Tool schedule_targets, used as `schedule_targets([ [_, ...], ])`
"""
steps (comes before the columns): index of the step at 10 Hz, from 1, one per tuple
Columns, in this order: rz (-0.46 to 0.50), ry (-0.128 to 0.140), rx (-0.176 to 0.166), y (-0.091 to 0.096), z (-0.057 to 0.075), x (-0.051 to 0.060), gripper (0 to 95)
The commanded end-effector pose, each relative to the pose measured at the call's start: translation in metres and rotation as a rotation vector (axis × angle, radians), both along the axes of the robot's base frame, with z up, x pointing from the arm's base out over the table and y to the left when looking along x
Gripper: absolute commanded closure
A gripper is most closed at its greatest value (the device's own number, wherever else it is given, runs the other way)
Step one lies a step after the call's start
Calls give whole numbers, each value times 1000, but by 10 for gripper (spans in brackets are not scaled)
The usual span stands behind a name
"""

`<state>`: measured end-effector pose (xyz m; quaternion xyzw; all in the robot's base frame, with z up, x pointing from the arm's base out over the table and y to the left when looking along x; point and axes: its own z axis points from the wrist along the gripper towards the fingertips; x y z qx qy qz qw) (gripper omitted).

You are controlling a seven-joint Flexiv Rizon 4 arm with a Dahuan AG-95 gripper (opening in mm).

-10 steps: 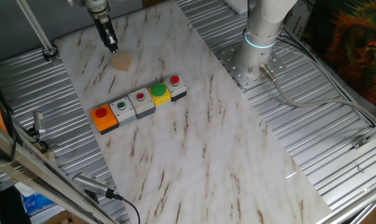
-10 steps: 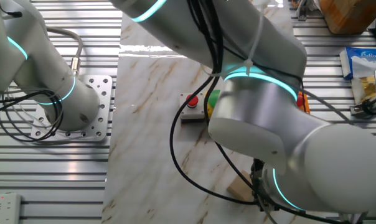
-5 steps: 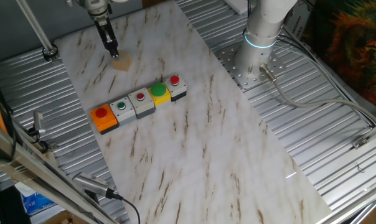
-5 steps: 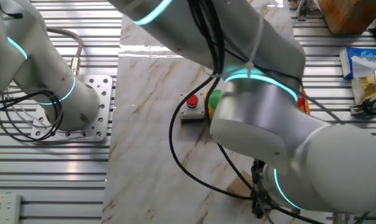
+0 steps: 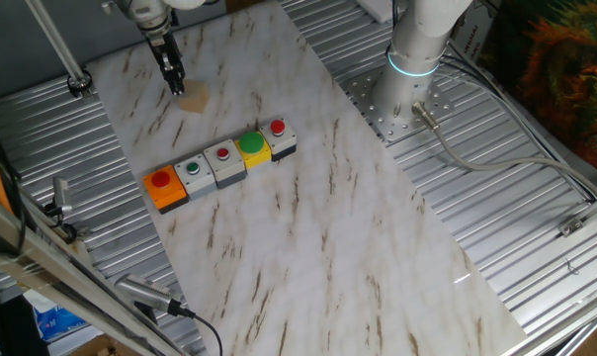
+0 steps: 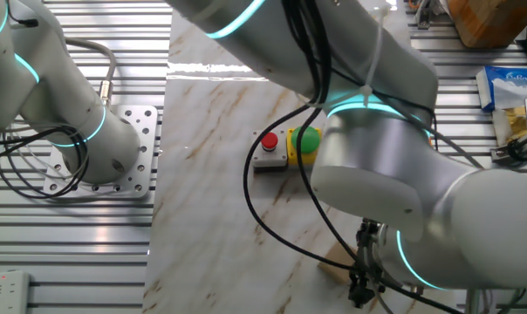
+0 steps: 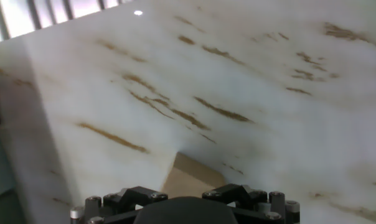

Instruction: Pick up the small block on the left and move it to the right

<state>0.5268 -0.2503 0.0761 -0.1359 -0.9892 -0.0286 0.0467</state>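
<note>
One fixed view: gripper (image 5: 176,84) hangs over the far left part of the marble board (image 5: 308,227), fingers pointing down, tips just beside the left edge of the small block (image 5: 193,97). Touching or not, can't tell from here. Can't tell if the jaws are apart or together either; they read as one dark stick.

Small block sits flat on the board, far left, well apart from the row of button boxes. Row runs diagonally, near-left to far-right: orange box (image 5: 163,188), grey box with green button (image 5: 194,173), grey box with red button (image 5: 223,160), yellow box with green button (image 5: 252,145), grey box with red button (image 5: 278,133). Robot base (image 5: 409,74) stands on the metal table (image 5: 496,208) to the right of the board.

Other fixed view: the arm's big wrist joint (image 6: 377,179) blocks most of the scene. Only a sliver of the small block (image 6: 338,259) shows under it, with the gripper (image 6: 363,283) right next to it. Two of the boxes peek out beyond the arm.

Hand view: blurry. Small block (image 7: 189,177) is at the bottom centre, just above the gripper body, on the board (image 7: 238,81). Fingertips not visible here.
</note>
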Motion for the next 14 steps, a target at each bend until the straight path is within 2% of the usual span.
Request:
schedule_targets([
  [1, 18, -12, 11, 0, -4, 0, 0],
  [5, 17, -12, 33, 1, -9, -1, 0],
  [6, 41, -13, 45, 1, -7, -1, 0],
  [7, 107, -18, 40, 1, -6, -1, 0],
  [8, 299, -36, 28, 1, -5, -1, 0],
  [9, 448, -66, 40, 1, -3, 0, 0],
  [10, 589, -91, 53, 2, -1, 0, 190],
  [11, 670, -105, 66, 2, -1, 0, 190],
  [12, 811, -118, 80, 2, -1, 0, 190],
  [13, 913, -130, 93, 2, -1, 0, 0],
  [14, 975, -142, 108, 2, -1, 0, 0],
])
